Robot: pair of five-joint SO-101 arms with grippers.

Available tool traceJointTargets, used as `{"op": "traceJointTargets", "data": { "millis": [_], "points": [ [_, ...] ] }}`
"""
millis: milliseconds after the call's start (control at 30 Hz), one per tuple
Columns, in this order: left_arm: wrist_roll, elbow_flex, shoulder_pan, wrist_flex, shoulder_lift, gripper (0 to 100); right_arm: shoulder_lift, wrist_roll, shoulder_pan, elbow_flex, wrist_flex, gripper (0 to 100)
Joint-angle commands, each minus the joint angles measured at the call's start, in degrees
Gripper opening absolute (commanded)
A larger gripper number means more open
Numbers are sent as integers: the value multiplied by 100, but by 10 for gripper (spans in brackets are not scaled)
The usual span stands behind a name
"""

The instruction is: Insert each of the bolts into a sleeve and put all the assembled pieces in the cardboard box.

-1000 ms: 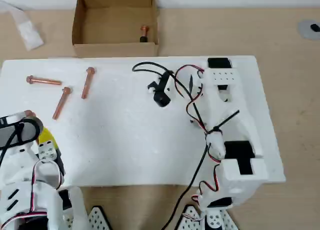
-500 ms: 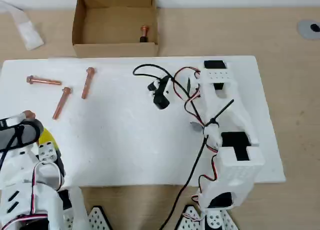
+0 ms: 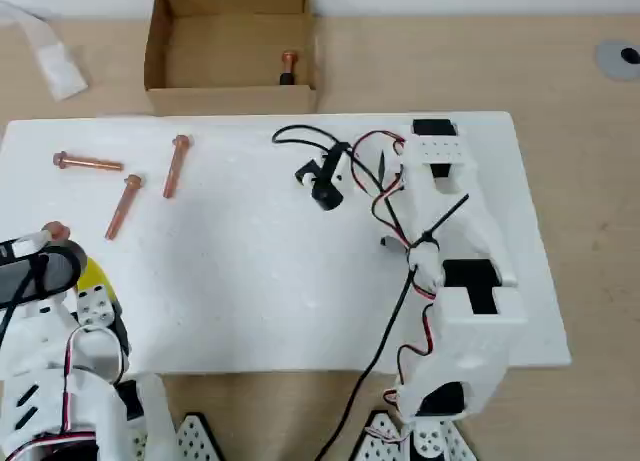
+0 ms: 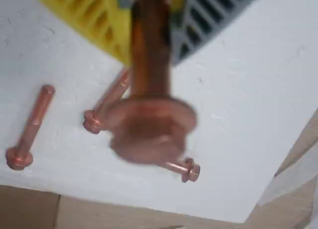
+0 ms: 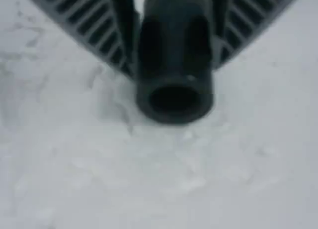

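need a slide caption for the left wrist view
Left gripper grips a copper-coloured flanged bolt, three more copper bolts lying loose on the white foam sheet.

A white foam board lies on the tan wooden table. A crumpled clear plastic bag sits at one far corner and a grey disc at the other.

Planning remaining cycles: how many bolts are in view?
5. On the foam: left bolt, middle bolt, right bolt. Held bolt in the left gripper. Fifth bolt in the box.
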Motion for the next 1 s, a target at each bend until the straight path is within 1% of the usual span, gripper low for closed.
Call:
{"op": "traceJointTargets", "data": {
  "millis": [0,200,300,467,567,633,700,867,967],
  "points": [
    [-44,-352,70,18,-22,6,418,-185,-13,110,62,12],
    [-44,-352,53,18,-22,6,391,-563,-31,101,88,10],
    [-44,-352,70,0,-31,6,48,-905,-171,119,123,10],
    [-44,-360,79,-35,-40,6,-1516,-1442,-796,110,396,10],
    [-44,-334,44,-255,-40,6,-2747,-1837,-1279,110,466,10],
    [-44,-308,44,-475,-40,6,-3486,-2224,-1552,119,475,10],
    [-44,-299,44,-686,-40,6,-4110,-2769,-1727,119,466,10],
    [-35,-290,88,-879,-31,6,-5226,-4712,-2044,145,466,10],
    [-35,-290,88,-888,-22,6,-5780,-5240,-2079,198,343,10]
  ]
}}
